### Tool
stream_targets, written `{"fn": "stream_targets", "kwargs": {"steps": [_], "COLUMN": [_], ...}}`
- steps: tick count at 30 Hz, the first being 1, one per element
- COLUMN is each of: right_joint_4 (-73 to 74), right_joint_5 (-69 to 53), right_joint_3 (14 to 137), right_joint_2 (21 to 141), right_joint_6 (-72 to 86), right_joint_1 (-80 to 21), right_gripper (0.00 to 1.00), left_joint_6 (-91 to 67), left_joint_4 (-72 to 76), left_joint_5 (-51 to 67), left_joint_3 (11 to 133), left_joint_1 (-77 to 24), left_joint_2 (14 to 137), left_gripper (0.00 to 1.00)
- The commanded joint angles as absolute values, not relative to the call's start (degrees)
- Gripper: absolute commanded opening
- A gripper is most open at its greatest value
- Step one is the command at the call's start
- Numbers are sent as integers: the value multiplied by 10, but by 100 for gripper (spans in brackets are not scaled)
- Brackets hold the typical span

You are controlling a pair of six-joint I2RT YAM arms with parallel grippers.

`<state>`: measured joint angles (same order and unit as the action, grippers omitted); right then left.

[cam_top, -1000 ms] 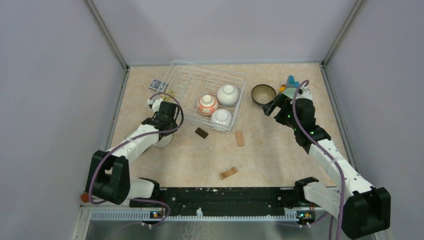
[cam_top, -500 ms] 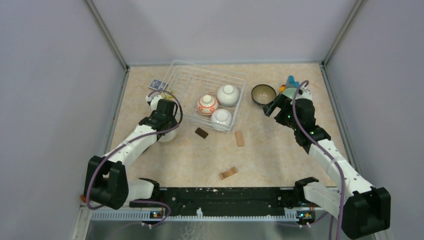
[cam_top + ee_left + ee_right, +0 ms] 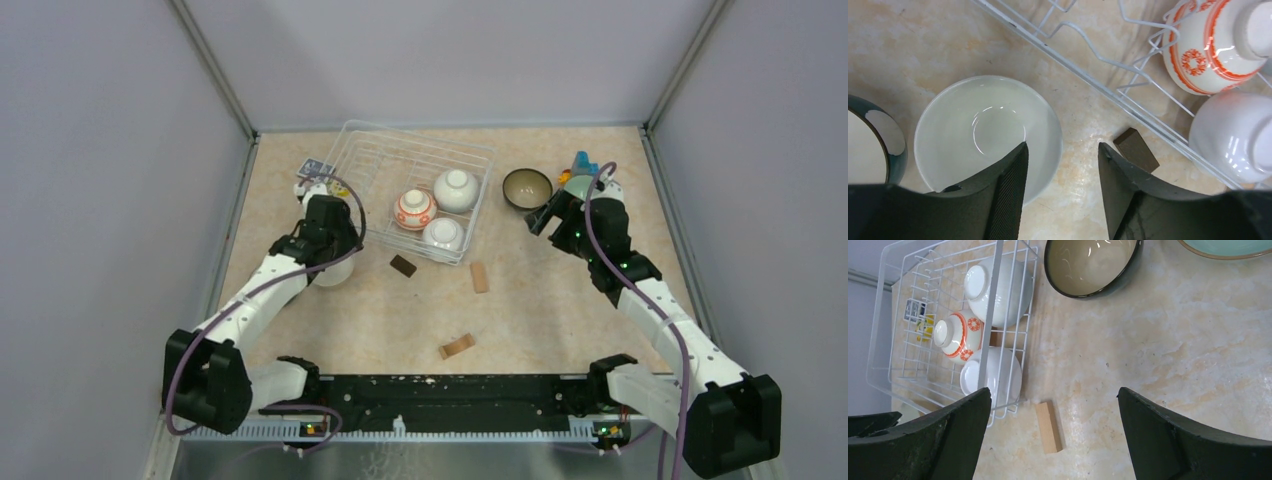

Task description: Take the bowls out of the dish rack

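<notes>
The white wire dish rack (image 3: pixel 420 134) holds three bowls turned upside down: an orange-patterned one (image 3: pixel 414 209) and two white ones (image 3: pixel 456 190) (image 3: pixel 442 234). My left gripper (image 3: pixel 1062 165) is open just above a white bowl (image 3: pixel 983 130) that stands upright on the table left of the rack, one finger (image 3: pixel 1008 195) over its rim. A teal-and-white bowl (image 3: pixel 873 142) sits beside it. My right gripper (image 3: pixel 1054 410) hangs open and empty above the table, near a dark bowl (image 3: pixel 1090 265) and a pale green bowl (image 3: pixel 1223 247).
A dark brown block (image 3: pixel 1135 150) lies by the rack's near edge. A light wooden block (image 3: pixel 1049 426) lies below the rack's right corner, another (image 3: pixel 457 346) nearer the bases. A blue patterned card (image 3: pixel 316 168) sits left of the rack.
My left gripper has opened and let go of the white bowl, which now rests on the table; the wrist shifted slightly back. The right arm has not moved.
</notes>
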<state>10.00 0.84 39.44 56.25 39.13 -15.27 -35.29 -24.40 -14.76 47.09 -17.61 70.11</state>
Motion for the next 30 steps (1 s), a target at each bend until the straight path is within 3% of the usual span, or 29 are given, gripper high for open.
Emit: {"fn": "stream_targets", "kwargs": {"steps": [1, 4, 8, 19, 30], "right_joint_4": [105, 123, 163, 139, 122], "right_joint_5": [16, 23, 23, -30, 22], "right_joint_3": [429, 441, 470, 467, 470], "right_joint_2": [549, 554, 564, 539, 551], "right_joint_6": [383, 370, 377, 298, 305], "right_joint_1": [-158, -158, -157, -157, -156], "right_gripper": [97, 98, 99, 99, 99], "left_joint_6": [-307, -277, -229, -236, -239], "left_joint_4": [-237, -237, -238, -256, -263], "left_joint_5": [-112, -85, -23, 122, 107], "left_joint_3": [507, 518, 539, 577, 589], "left_joint_1": [-174, -173, -172, -167, -168], "left_joint_2": [654, 635, 620, 637, 640], "left_gripper": [61, 70, 97, 99, 99]}}
